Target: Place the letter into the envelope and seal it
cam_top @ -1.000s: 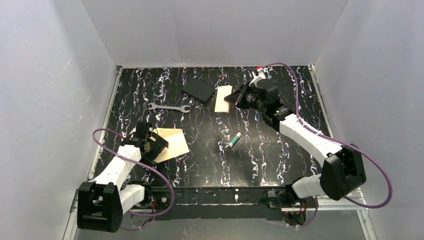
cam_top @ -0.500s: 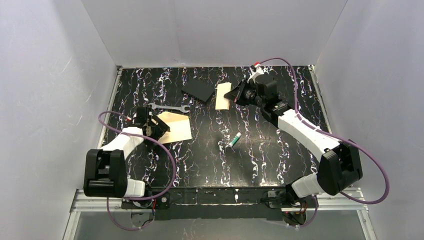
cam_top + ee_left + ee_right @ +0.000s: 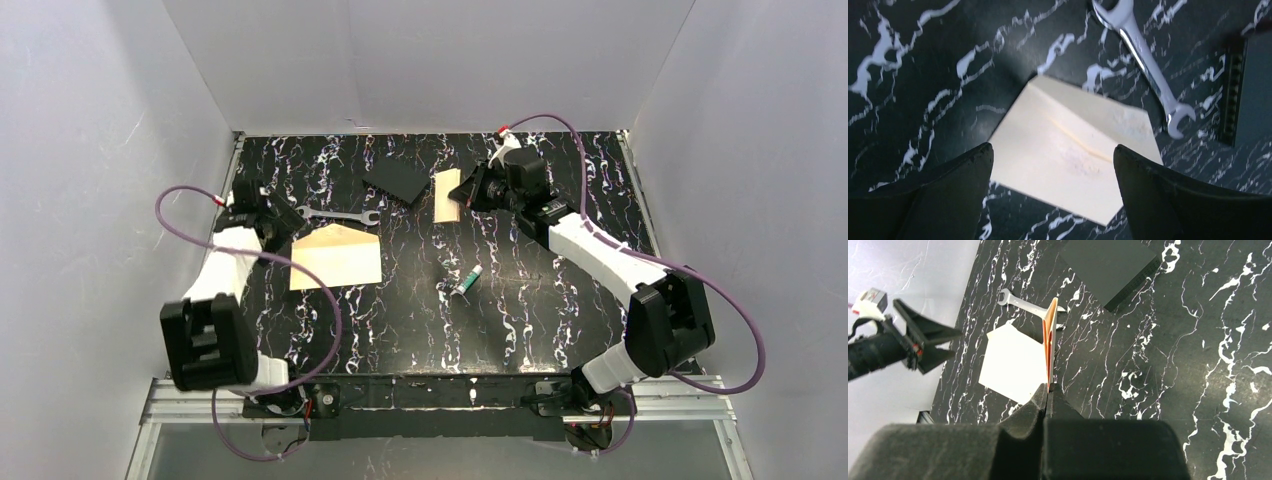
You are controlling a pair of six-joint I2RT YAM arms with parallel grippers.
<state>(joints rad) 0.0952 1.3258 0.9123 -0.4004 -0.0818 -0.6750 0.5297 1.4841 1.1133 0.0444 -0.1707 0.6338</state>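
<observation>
1. Left fingers (image 3: 948, 190) stand wide apart with nothing between them. They hover at the 10 o'clock edge of the counter (image 3: 540, 300), just beyond one end of the wrench (image 3: 338, 214).
2. Right fingers (image 3: 1023, 420) are pinched tight on one edge of the letter (image 3: 447, 195). They hold the tan sheet at 12 o'clock, edge-on to the wrist camera.
3. At 9 o'clock the envelope (image 3: 337, 257) lies flat on the counter with its triangular flap pointing toward 12 o'clock. Neither arm touches it.
4. Count:
   - one letter
   - one envelope
   - one wrench, at 10 o'clock
   - one black flat square (image 3: 395, 180), at 11 o'clock just beside the letter
   - one small green-and-white tube (image 3: 465, 283), near the middle toward 5 o'clock
5. A second ago the left fingers sat over the envelope nearer 8 o'clock, where it lay skewed.
   - The envelope now sits farther from the arm bases and squarer.
   - The left arm has swung away to the side wall.
   - The letter shows narrower from above than before.
   - The wrench, square and tube have not moved.
</observation>
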